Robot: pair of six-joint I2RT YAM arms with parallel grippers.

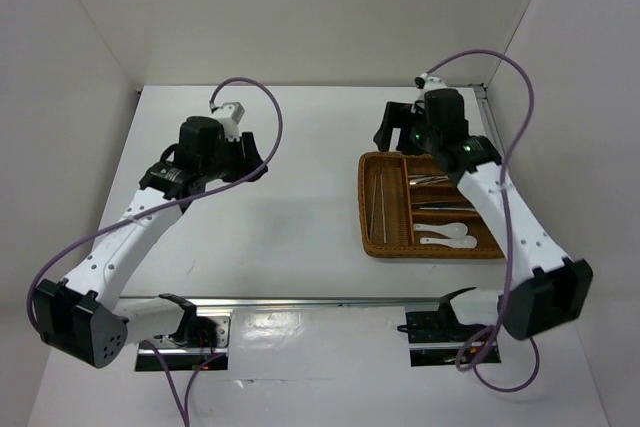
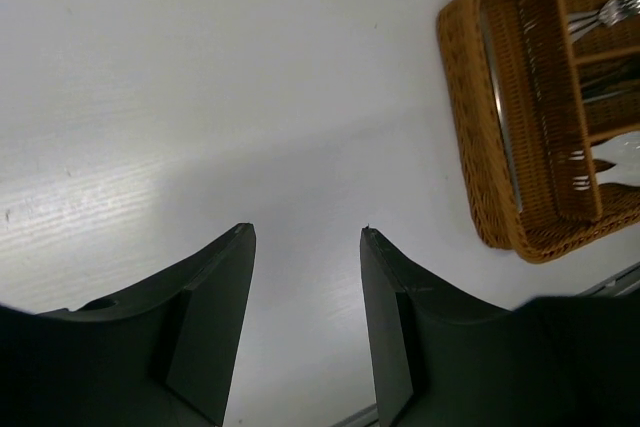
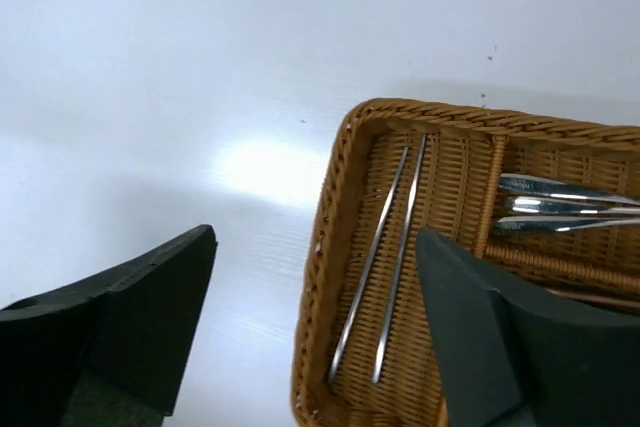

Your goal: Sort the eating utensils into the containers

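The brown wicker tray [image 1: 366, 209] sits on the right of the table. Two thin metal chopsticks [image 3: 385, 257] lie in its long left slot. Silver forks [image 1: 432, 179] lie in the far short slot, dark sticks [image 1: 440, 205] in the middle one, two white spoons [image 1: 447, 234] in the near one. My right gripper [image 3: 315, 235] is open and empty, hovering over the tray's far left corner [image 1: 392, 132]. My left gripper [image 2: 306, 229] is open and empty above bare table, well left of the tray [image 2: 470, 127], and shows in the top view [image 1: 252, 159].
White walls enclose the table on three sides. A metal rail [image 1: 320, 300] with the arm bases runs along the near edge. Purple cables [image 1: 270, 112] loop above both arms.
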